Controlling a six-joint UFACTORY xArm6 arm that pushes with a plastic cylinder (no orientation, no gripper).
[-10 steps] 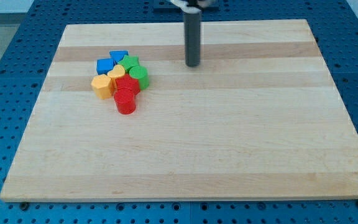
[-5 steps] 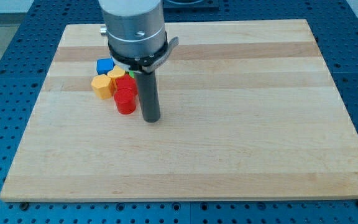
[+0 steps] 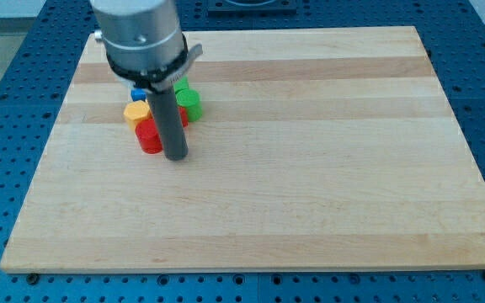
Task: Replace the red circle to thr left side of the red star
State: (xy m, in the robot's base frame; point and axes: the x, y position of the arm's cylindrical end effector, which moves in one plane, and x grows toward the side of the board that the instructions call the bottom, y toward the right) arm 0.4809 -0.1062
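My tip rests on the board at the lower right of a tight cluster of blocks in the view's upper left. The red circle stands just left of the tip, touching or nearly touching the rod. The red star is mostly hidden behind the rod; only a red sliver shows on the rod's right. A green block sits right of the rod, an orange block left of the red circle, and a bit of a blue block shows under the arm. The arm hides the other blocks.
The wooden board lies on a blue perforated table. The arm's wide grey body covers the top of the cluster.
The rod came from the board's top to the cluster's right, then moved left. The red circle has slid left and slightly up with it.
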